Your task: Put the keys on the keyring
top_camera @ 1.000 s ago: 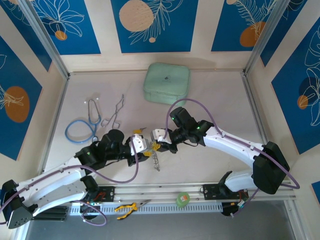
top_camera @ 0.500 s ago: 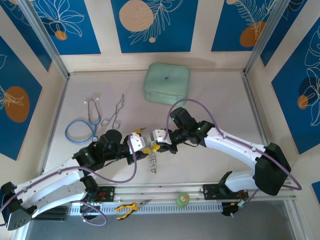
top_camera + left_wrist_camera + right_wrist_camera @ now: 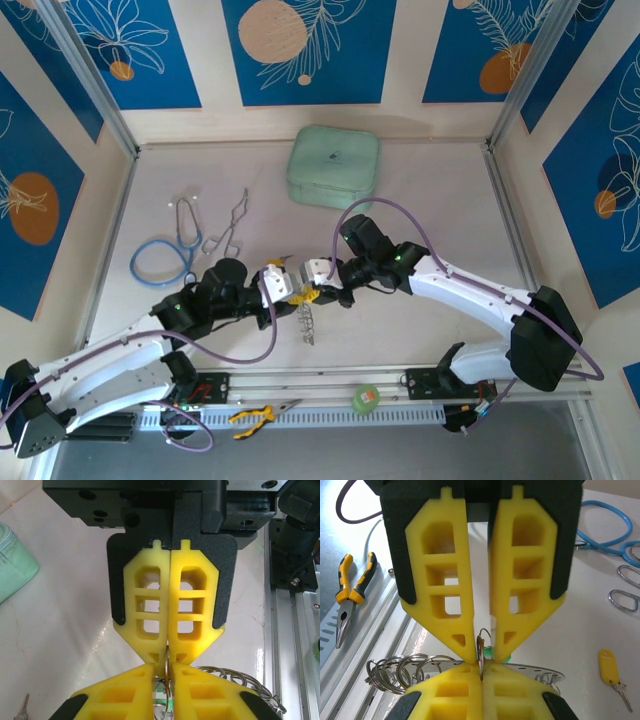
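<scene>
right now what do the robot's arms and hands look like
Both arms, left arm and right arm, have white links with black joints and looping purple cables. The left hand and right hand have white bodies, black plates and yellow lattice fingers.

Robot lab cell, blue patterned wall panels [image 3: 350,60], aluminium mounting rail [image 3: 320,385]

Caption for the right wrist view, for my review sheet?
Left gripper and right gripper meet tip to tip, the right one pinching the keyring, the left still closing on it; yellow key lies apart on the table.
</scene>
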